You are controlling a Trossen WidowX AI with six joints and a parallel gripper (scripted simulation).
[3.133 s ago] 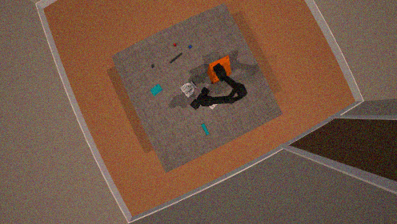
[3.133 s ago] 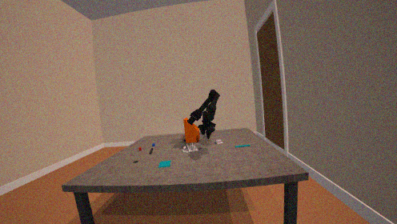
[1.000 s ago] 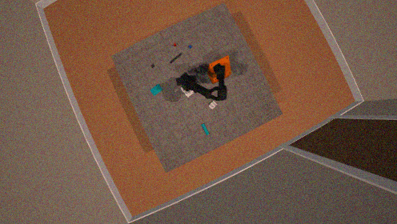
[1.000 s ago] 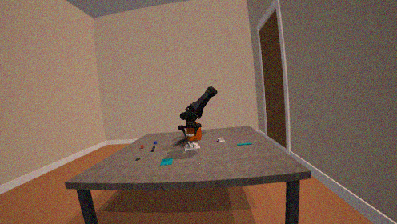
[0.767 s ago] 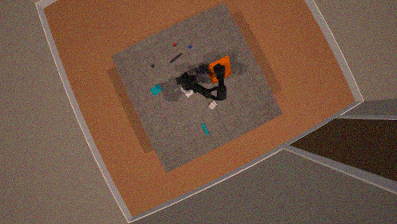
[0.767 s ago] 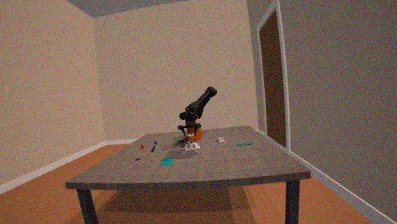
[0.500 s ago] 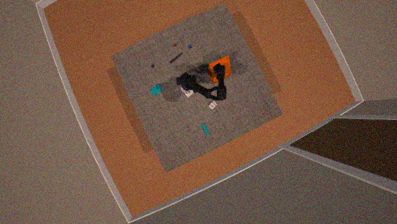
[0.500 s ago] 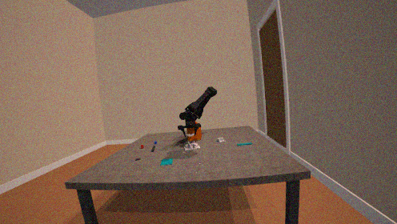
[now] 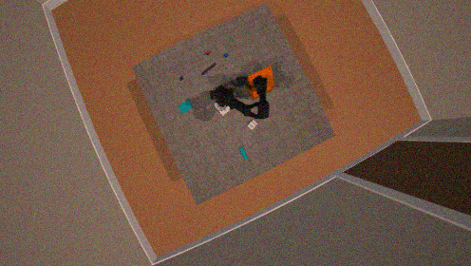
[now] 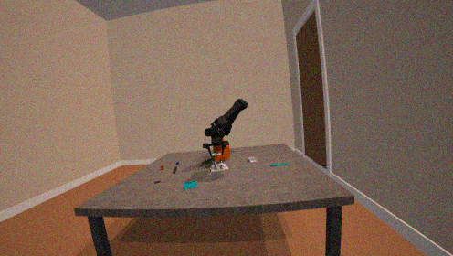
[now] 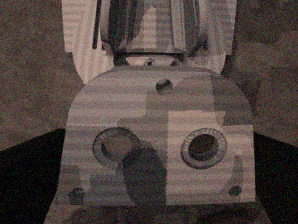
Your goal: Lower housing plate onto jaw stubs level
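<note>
The pale housing plate point(image 11: 117, 102) point(image 10: 216, 154) has two large ringed holes and three small ones. My gripper point(image 11: 156, 140) point(image 10: 216, 153) is shut on it, with a black finger at each side edge. The white base point(image 9: 222, 112) point(image 10: 219, 169) stands on the table, below the plate in the exterior view. In the wrist view, the long ribbed jaws point(image 11: 120, 22) point(image 11: 177, 22) show beyond the plate's rounded edge. A gap shows between plate and base in the exterior view. The plate hides the stubs, so I cannot tell how they line up with its holes.
The orange arm mount point(image 9: 270, 85) point(image 10: 226, 153) stands behind the base. Around lie a teal block point(image 9: 185, 106) point(image 10: 190, 185), a teal bar point(image 9: 243, 153) point(image 10: 279, 165), a small white piece point(image 9: 253, 124) point(image 10: 252, 160), a dark bar point(image 9: 209, 68) and small red point(image 9: 207, 53) and blue point(image 9: 226, 55) pieces.
</note>
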